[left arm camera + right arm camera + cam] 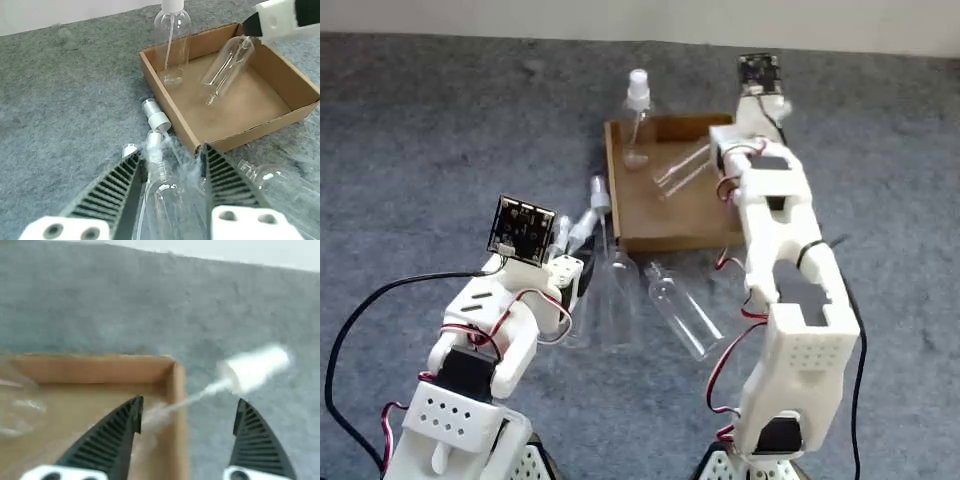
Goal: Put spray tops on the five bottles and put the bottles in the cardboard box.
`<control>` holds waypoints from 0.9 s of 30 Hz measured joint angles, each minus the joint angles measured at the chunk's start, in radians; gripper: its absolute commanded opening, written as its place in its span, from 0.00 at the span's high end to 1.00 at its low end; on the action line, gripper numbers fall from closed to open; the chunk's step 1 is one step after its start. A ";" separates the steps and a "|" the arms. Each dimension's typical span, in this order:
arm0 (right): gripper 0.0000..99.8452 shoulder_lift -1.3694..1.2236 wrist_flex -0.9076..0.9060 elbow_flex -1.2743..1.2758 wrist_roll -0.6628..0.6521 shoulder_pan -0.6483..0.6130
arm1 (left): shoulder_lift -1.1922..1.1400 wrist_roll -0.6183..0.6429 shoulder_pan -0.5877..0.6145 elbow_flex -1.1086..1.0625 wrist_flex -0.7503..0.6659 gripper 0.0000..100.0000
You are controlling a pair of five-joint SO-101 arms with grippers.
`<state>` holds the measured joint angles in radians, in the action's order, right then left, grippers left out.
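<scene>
Two are in the cardboard box [260,129], right gripper [190,402] gaping over the leaning bottle [227,67]. Left gripper [171,151], jaws part shut, grips an uncapped third bottle [167,205]; it likely opens next.

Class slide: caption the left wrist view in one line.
Left gripper grips a clear bottle near the cardboard box holding one upright spray-topped bottle.

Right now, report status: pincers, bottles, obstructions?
Right pincer open at cardboard box corner. Left pincer at untopped bottle. Two bottles boxed. Loose spray top beside box.
</scene>
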<state>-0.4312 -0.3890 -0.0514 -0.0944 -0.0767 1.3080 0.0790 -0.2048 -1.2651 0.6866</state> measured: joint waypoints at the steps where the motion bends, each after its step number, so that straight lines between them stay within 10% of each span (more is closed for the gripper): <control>1: 0.77 0.000 -0.031 -0.018 0.000 0.008 | 0.000 0.000 0.000 0.000 0.000 0.87; 11: 0.80 0.002 -0.330 -0.215 0.003 0.072 | 0.000 0.000 0.000 0.000 0.000 0.87; 27: 0.88 -0.060 -0.440 -0.433 0.488 0.143 | 0.000 0.000 0.000 0.000 0.000 0.87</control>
<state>-0.4910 -0.8293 -0.4841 0.3936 0.0660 1.3080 0.0790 -0.2048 -1.2651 0.6866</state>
